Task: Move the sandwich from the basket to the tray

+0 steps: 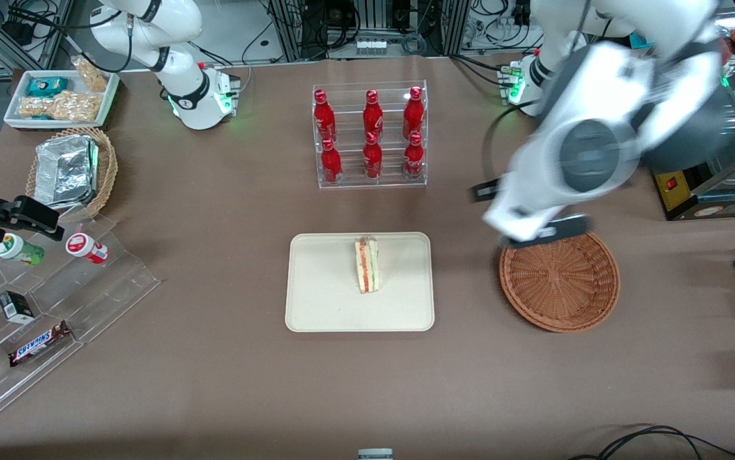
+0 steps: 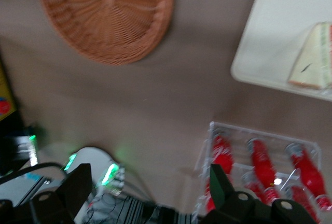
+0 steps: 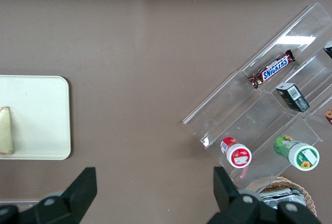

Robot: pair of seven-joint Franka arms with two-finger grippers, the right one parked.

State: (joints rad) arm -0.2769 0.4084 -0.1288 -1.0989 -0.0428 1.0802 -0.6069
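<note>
Brown paper covers the counter (image 1: 227, 358), with the cream tray (image 1: 323, 300) at its middle as the landmark for everything else. Toward the parked arm's end of the counter from the tray stands a clear stepped display (image 1: 86, 300) holding a Snickers bar (image 1: 39, 343) and small jars; farther from the front camera than the tray is a clear rack of red bottles (image 1: 371, 134). On the tray itself the sandwich (image 1: 367, 264) stands on edge, its long axis running from the edge nearer the camera toward the bottle rack. Toward the working arm's end from the tray lies the reddish-brown basket (image 1: 559, 282), nothing in it. The gripper (image 2: 148, 185) hangs high above the counter near the basket's rim on the bottle-rack side, fingers spread wide and holding nothing. From the gripper, the sandwich lies well apart sideways, toward the parked arm's end and lower, on the tray. Judging by this, the placement looks done; what remains is to withdraw the arm.
</note>
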